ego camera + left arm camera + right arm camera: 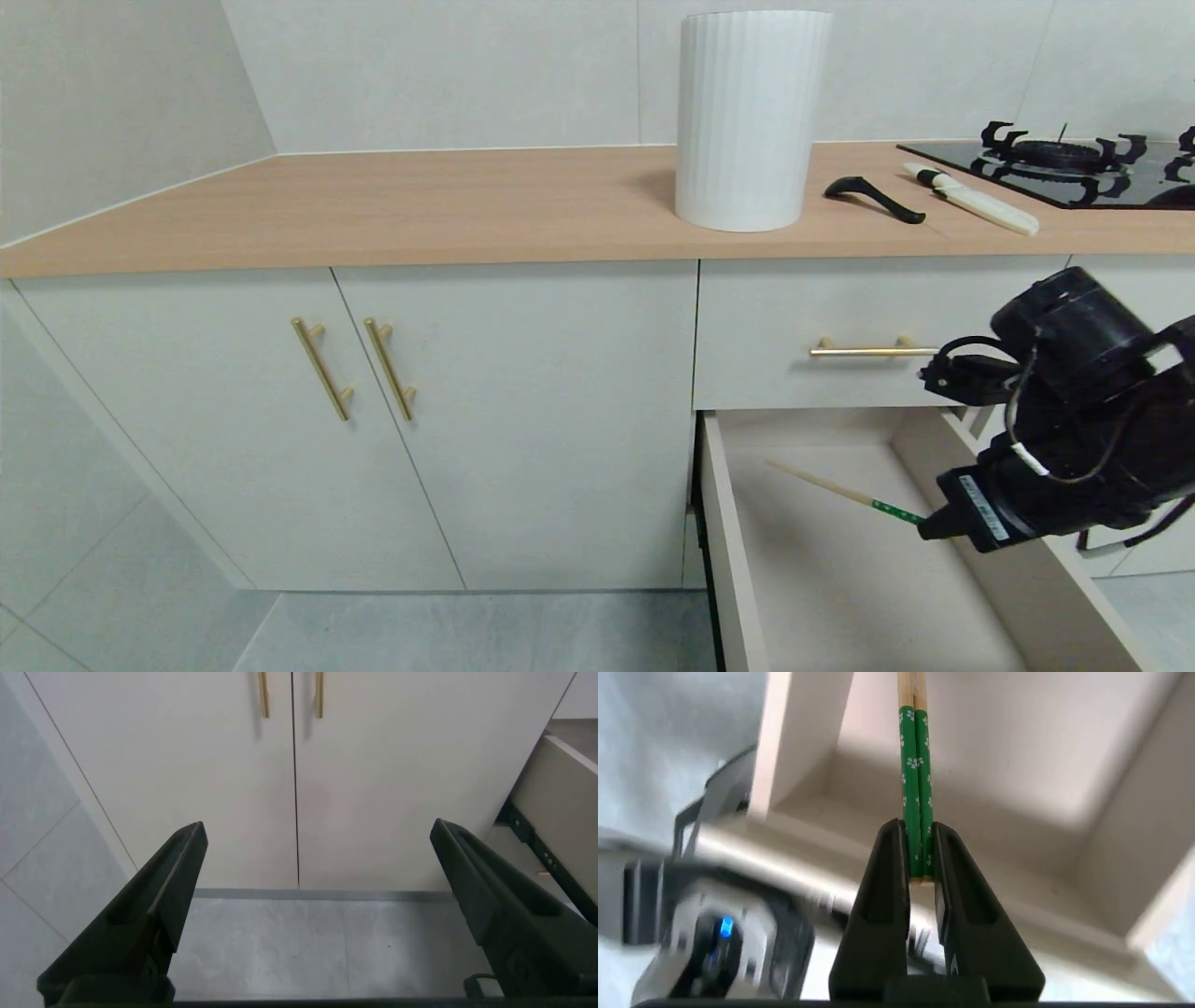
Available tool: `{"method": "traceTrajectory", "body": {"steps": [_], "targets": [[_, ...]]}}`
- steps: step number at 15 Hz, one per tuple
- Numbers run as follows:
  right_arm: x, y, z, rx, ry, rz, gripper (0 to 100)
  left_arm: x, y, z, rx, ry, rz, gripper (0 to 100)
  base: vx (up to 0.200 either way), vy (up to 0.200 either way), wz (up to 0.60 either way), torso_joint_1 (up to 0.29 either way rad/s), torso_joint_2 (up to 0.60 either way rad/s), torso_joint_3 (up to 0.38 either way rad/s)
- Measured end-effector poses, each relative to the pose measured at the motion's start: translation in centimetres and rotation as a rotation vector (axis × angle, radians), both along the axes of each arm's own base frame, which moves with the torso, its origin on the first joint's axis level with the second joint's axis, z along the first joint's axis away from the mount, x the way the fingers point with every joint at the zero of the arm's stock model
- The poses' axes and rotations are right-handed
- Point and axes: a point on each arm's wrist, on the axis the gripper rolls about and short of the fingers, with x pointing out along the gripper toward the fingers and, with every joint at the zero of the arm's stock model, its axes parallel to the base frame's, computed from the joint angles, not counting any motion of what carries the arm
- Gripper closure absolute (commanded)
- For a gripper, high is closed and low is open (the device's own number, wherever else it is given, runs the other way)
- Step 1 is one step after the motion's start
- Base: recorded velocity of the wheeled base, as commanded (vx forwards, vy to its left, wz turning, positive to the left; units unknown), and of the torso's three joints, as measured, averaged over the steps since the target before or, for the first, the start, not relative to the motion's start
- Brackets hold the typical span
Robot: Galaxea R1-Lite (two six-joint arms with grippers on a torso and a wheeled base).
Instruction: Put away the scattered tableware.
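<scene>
Task status: part way, judged from the present layout. Right hand (pixel 924 530) is clamped narrow on the green ends of the chopsticks (pixel 840 491), which point out over the open drawer (pixel 738 560) below the worktop (pixel 420 205). The tips hang above the drawer floor; I cannot tell whether they touch it. So this item is held, not yet released. The right wrist view shows the pair pinched side by side between the fingers (pixel 878 887). Left hand (pixel 318 835) is spread wide and holds nothing, facing the cabinet doors (pixel 374 775) low down near the floor. Left to do, as I judge it: a white knife (pixel 976 201) and a black-handled utensil (pixel 878 198) lie near the front edge of the worktop toward its right end, between the white ribbed canister (pixel 747 121) and the hob (pixel 1055 168), just beside each other but apart. Count: chopsticks 2 (one pair); knife 1; black-handled utensil 1; canister 1; open drawer 1; cabinet doors 2.
</scene>
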Motion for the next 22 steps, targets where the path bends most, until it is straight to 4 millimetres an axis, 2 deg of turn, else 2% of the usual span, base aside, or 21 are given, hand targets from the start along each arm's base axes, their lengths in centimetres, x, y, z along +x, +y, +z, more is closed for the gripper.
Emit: {"method": "traceTrajectory", "body": {"steps": [2,4,7,9,18,22], "targets": [[2.7,1.1,-2.6,-0.011,-0.035,-0.055,100,0.0,0.0,0.0,0.000,0.000,0.000,0,0.000,0.000,0.00,0.000,0.00,0.000],[4.6,2.3,-5.7,-0.043,-0.045,-0.120,100,0.0,0.0,0.0,0.000,0.000,0.000,0,0.000,0.000,0.00,0.000,0.00,0.000],[6.3,3.8,-9.9,-0.110,-0.032,-0.176,100,0.0,0.0,0.0,0.000,0.000,0.001,0,0.000,0.000,0.00,0.000,0.00,0.000],[7.2,4.4,-12.0,-0.130,-0.029,-0.183,100,0.0,0.0,0.0,0.000,0.000,0.000,0,0.000,0.000,0.00,0.000,0.00,0.000],[8.4,5.0,-19.3,-0.214,0.099,-0.172,100,0.0,0.0,0.0,0.000,0.000,0.000,0,0.000,0.000,0.00,0.000,0.00,0.000],[8.8,5.2,-21.4,-0.231,0.107,-0.175,100,0.0,0.0,0.0,0.000,0.000,0.000,0,0.000,0.000,0.00,0.000,0.00,0.000]]}}
